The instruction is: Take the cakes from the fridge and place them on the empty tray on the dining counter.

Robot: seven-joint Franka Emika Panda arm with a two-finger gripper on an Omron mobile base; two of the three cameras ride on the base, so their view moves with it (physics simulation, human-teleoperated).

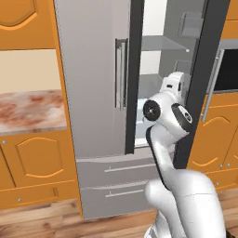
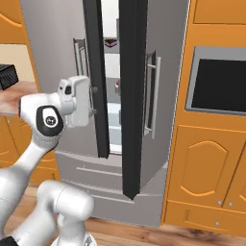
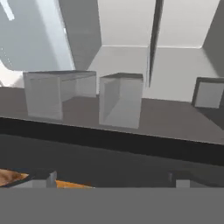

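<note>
The fridge [image 1: 93, 69] stands with its left door shut and its right door [image 2: 163, 96] swung open. Through the gap in the right base view, a dark chocolate cake [image 2: 111, 43] sits on an upper shelf. A small pale cake with a red top [image 2: 117, 85] sits on a lower shelf. My gripper [image 2: 94, 100] is open at the mouth of the fridge, below both cakes, with nothing between its fingers. In the hand view the gripper [image 3: 111, 178] faces the inner side of the open fridge door. The tray and the dining counter are out of view.
Two clear bins [image 3: 59, 94] [image 3: 120, 100] are fixed to the inner side of the open door ahead of the hand. The open door's dark edge [image 1: 204, 69] is close on the arm's right. Two fridge drawers [image 1: 116, 172] lie below. Orange cabinets and a wall oven [image 2: 221, 86] flank the fridge.
</note>
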